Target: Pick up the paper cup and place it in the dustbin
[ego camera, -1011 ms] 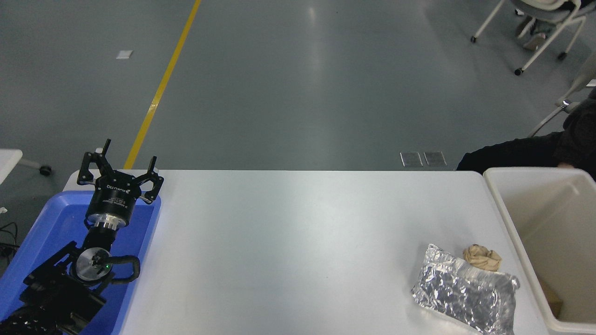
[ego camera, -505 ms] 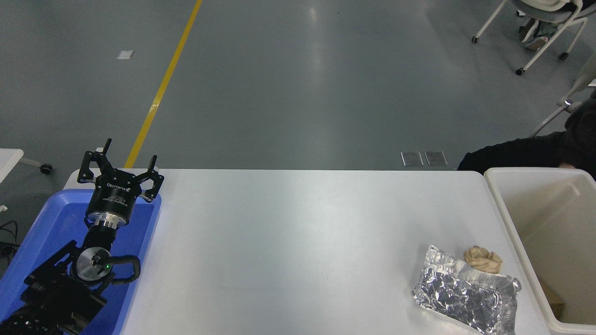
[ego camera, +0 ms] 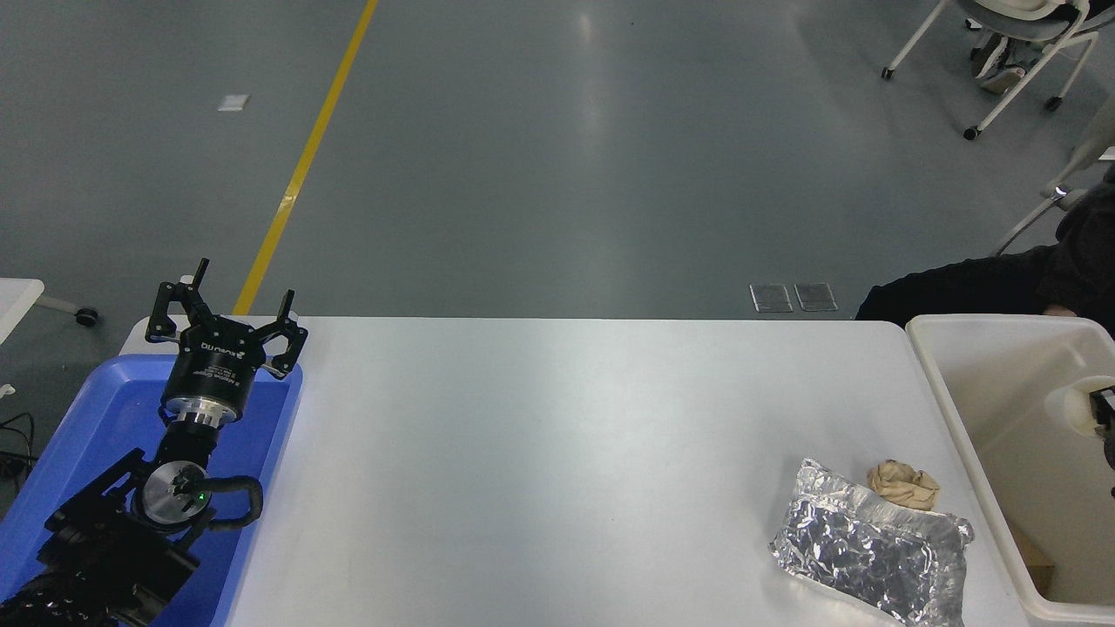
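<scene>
I read the right gripper [ego camera: 1104,418] as just entering at the frame's right edge, over the open dustbin [ego camera: 936,383]. The paper cup [ego camera: 1073,409] lies on its side against it, above the bin's interior. The jaws appear closed on the cup, though only a sliver of the gripper shows. That position suits a drop: released here, the cup should fall inside the rim. The left gripper [ego camera: 225,322] is parked over the blue tray [ego camera: 87,418], jaws spread wide and empty, clear of the working side. A crumpled foil packet [ego camera: 871,549] and brown paper ball [ego camera: 903,484] sit on the table just beside the bin.
</scene>
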`<action>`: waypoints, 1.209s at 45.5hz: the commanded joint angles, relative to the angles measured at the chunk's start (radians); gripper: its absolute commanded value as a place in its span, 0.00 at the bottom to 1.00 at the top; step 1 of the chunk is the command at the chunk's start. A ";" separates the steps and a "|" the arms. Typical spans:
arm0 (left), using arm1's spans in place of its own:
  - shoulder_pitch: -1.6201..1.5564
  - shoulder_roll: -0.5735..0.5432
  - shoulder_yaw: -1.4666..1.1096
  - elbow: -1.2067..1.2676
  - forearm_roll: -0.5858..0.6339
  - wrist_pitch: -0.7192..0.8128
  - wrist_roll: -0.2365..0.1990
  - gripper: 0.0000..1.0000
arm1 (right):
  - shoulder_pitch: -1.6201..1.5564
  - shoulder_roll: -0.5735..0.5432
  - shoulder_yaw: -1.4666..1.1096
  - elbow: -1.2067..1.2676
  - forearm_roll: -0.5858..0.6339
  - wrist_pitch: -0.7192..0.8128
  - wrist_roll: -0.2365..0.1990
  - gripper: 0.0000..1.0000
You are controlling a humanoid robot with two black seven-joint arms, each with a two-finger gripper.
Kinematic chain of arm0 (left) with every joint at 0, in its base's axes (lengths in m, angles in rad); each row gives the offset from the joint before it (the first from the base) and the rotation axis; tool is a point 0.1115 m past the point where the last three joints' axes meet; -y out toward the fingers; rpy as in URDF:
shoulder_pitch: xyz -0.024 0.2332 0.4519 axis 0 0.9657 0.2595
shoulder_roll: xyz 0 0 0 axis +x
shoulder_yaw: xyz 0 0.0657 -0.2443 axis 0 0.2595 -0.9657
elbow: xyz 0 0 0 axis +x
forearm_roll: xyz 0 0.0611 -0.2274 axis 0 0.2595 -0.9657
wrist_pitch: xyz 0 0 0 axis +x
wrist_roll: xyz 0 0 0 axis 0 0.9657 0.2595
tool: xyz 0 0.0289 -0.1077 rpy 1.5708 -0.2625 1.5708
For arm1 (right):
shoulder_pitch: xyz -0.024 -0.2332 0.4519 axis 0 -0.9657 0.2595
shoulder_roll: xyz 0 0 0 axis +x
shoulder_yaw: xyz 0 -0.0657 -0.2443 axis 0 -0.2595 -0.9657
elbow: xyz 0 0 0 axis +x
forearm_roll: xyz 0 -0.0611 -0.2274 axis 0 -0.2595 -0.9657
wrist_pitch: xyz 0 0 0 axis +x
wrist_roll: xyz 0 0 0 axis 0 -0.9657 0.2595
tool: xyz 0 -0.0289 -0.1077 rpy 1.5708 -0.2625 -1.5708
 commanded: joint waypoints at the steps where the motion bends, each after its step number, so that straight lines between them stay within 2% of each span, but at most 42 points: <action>1: 0.000 0.001 0.000 0.001 0.000 0.000 0.000 1.00 | -0.041 0.040 0.043 -0.027 0.008 -0.002 0.000 0.00; 7: 0.000 0.001 0.000 0.001 0.000 0.002 0.000 1.00 | -0.041 0.039 0.041 -0.030 0.008 -0.002 0.000 0.00; 8: 0.000 0.000 0.000 0.001 0.000 0.000 0.000 1.00 | -0.041 0.036 0.043 -0.029 0.008 0.001 0.002 0.19; 10: 0.000 0.001 0.000 0.001 0.000 0.000 0.000 1.00 | -0.041 0.036 0.040 -0.030 0.008 -0.001 0.002 0.99; 23: -0.002 0.000 0.002 0.001 0.000 0.002 0.000 1.00 | -0.006 0.013 0.015 0.014 -0.012 0.014 0.003 1.00; 27: -0.002 0.000 0.005 -0.001 0.000 0.000 0.000 1.00 | 0.088 -0.069 -0.073 0.100 -0.042 0.037 0.003 1.00; 34: -0.003 0.000 0.006 -0.001 0.000 -0.001 0.000 1.00 | 0.383 -0.228 -0.362 0.388 -0.104 0.045 0.003 1.00; 37: -0.003 0.001 0.006 -0.001 0.000 -0.001 0.000 1.00 | 0.532 -0.257 -0.491 0.492 -0.148 0.051 0.003 1.00; 42: -0.003 0.001 0.006 -0.001 0.000 -0.001 0.000 1.00 | 0.773 -0.258 -0.692 0.626 -0.214 0.129 0.003 1.00; 46: -0.003 0.000 0.006 -0.001 0.000 -0.001 0.002 1.00 | 0.954 -0.238 -0.807 0.724 -0.214 0.238 0.002 1.00; 55: -0.002 0.001 0.006 0.001 0.000 -0.001 0.002 1.00 | 1.258 -0.106 -0.986 0.919 -0.200 0.480 0.002 1.00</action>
